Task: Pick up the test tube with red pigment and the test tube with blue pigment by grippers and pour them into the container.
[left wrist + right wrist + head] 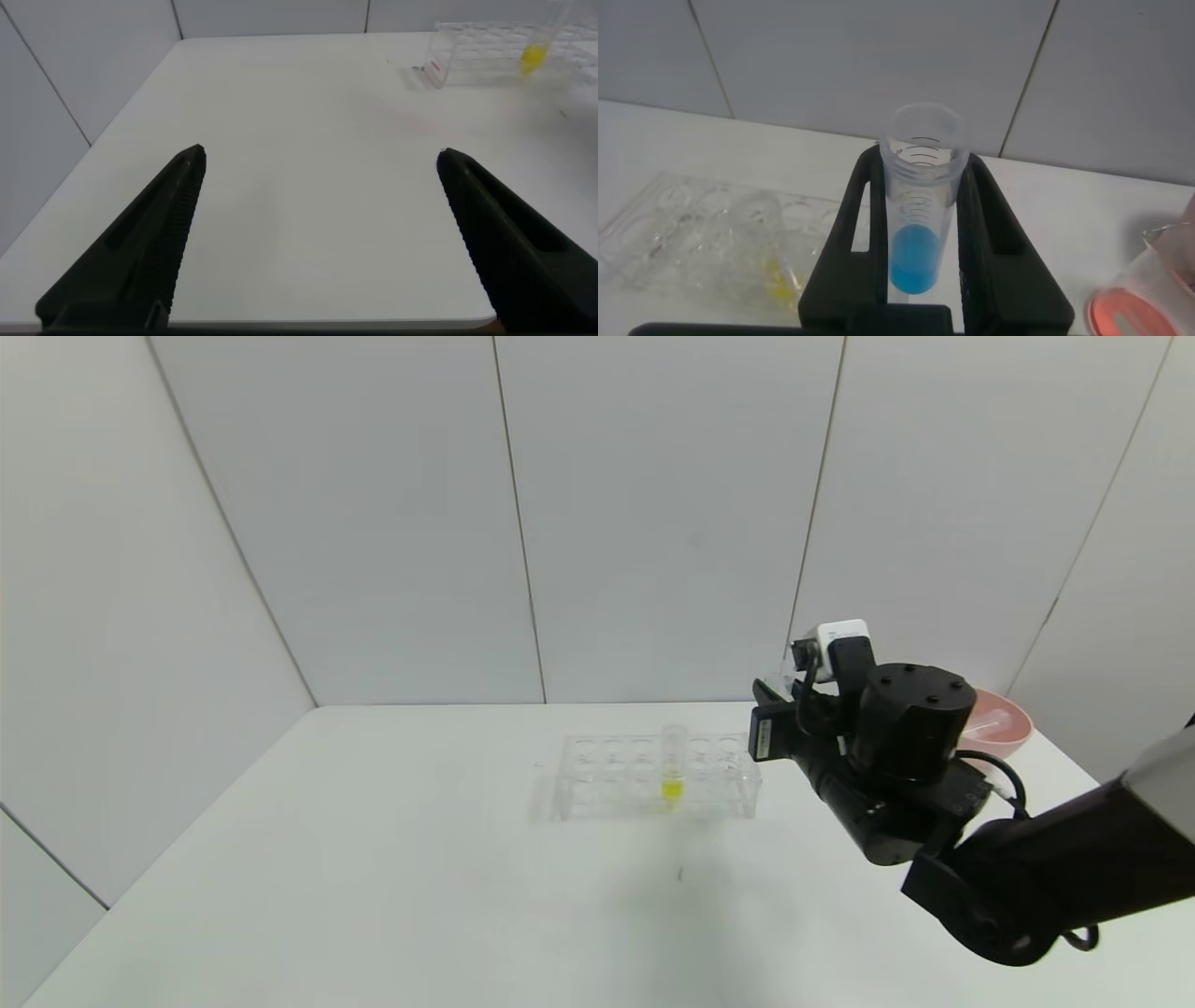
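My right gripper [922, 159] is shut on the test tube with blue pigment [920, 238], holding it upright with blue liquid at its bottom. In the head view this gripper [767, 695] hangs just right of the clear tube rack [653, 775], above the table. A clear beaker [1153, 280] with reddish colour at its base shows at the edge of the right wrist view. The test tube with red pigment is out of view. My left gripper [318, 152] is open and empty over bare table, far from the rack [486, 56].
The rack holds one tube with yellow liquid [672, 770], also seen in the right wrist view [775, 271]. A pink bowl [999, 723] stands at the back right behind my right arm. The white table [373, 859] is walled on three sides.
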Tool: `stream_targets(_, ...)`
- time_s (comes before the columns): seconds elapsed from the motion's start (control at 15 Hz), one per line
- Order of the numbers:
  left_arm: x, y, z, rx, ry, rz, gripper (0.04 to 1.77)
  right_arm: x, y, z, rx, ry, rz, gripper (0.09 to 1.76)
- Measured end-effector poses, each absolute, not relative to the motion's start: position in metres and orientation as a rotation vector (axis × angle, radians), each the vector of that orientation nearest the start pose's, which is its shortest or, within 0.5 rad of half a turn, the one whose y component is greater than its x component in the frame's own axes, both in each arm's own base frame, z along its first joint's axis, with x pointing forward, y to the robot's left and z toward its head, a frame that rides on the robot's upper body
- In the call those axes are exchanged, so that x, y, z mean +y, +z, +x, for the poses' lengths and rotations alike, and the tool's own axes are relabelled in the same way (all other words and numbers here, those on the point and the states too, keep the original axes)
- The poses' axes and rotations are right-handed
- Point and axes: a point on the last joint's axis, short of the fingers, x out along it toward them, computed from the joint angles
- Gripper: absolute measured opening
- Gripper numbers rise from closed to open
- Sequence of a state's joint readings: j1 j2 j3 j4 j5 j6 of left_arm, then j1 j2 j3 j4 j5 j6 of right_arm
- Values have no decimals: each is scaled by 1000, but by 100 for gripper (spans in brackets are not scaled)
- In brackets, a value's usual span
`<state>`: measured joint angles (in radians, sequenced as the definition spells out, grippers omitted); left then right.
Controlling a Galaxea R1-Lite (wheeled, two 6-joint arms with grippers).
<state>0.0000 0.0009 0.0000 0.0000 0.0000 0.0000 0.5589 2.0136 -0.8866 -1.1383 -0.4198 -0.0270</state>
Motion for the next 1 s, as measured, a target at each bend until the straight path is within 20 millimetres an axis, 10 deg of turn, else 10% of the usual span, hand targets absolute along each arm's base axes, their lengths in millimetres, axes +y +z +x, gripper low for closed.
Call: stream_targets(1.0, 0, 75, -23, 1, 0, 0, 176, -42, 184, 224, 173, 418, 113, 49)
